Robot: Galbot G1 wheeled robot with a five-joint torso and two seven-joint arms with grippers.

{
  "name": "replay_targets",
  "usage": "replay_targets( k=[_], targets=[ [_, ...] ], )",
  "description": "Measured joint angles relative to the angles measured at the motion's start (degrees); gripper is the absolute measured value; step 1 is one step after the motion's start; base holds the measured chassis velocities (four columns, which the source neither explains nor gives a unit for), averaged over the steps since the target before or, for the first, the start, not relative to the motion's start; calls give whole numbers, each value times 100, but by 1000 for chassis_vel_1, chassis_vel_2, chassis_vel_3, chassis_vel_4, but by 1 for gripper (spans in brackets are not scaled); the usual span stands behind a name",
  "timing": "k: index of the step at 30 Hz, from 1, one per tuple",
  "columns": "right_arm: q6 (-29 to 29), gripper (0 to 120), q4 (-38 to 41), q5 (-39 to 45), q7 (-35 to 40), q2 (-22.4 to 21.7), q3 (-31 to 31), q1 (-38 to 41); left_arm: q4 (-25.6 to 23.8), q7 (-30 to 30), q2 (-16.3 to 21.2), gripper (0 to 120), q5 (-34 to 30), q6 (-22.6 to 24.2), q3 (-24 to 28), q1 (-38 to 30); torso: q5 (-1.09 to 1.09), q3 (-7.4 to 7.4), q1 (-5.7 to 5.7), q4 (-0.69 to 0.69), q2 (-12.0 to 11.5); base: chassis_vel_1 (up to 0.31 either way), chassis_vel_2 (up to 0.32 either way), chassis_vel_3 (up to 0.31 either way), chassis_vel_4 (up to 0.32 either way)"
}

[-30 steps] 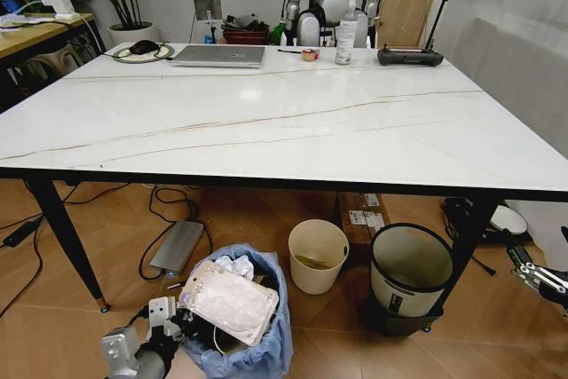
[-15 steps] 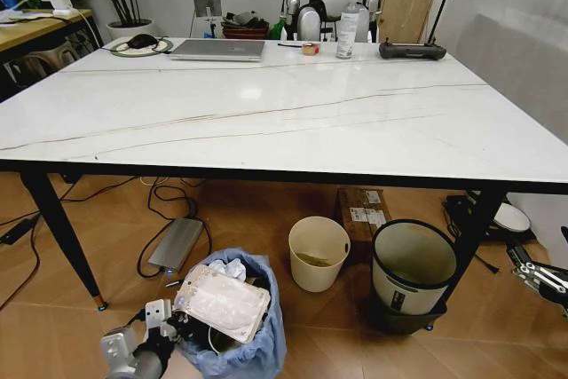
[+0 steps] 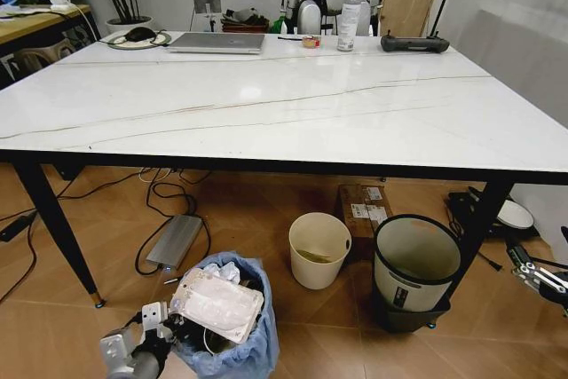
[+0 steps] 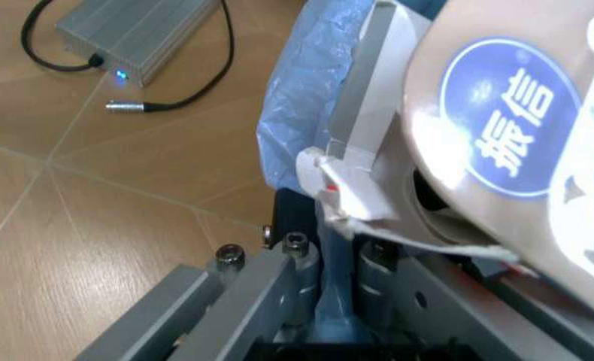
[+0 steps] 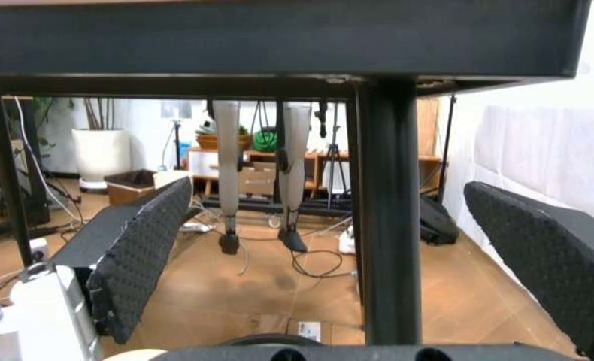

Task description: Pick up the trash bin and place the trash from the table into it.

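Observation:
The trash bin (image 3: pixel 253 343), lined with a crinkled light-blue bag, stands on the floor in front of the table (image 3: pixel 284 113), near its left side. Trash fills it: a flat crumpled white wrapper (image 3: pixel 217 303) lies across the top with white paper behind it. My left gripper (image 3: pixel 162 321) is at the bin's near rim. In the left wrist view it (image 4: pixel 332 301) is shut on the blue-bag rim (image 4: pixel 302 98), under the wrapper with a round blue label (image 4: pixel 507 113). My right gripper (image 3: pixel 540 277) hangs low at the far right, open (image 5: pixel 329 192), facing a table leg.
Under the table stand a cream bucket (image 3: pixel 319 250), a grey-and-black bin (image 3: pixel 415 264) and a cardboard box (image 3: pixel 362 206). A grey power brick (image 3: pixel 175 241) with cables lies on the floor beside the trash bin. Black legs (image 3: pixel 53 219) slant inward toward the floor. A laptop (image 3: pixel 217 42) and spray bottle (image 3: pixel 349 11) sit at the far edge.
The head camera has shifted, so the far table edge sits higher in the picture. The bin and my left gripper have come slightly nearer and leftward. The right gripper is unchanged.

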Motion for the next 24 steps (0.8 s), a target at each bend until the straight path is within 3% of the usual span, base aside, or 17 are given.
replay_targets(
  k=[24],
  targets=[
    [0,100,0,0,0,0,0,0,340,23,-11,0,48,-39,30,-216,0,-421,-126,0,-545,0,0,0,0]
  ],
)
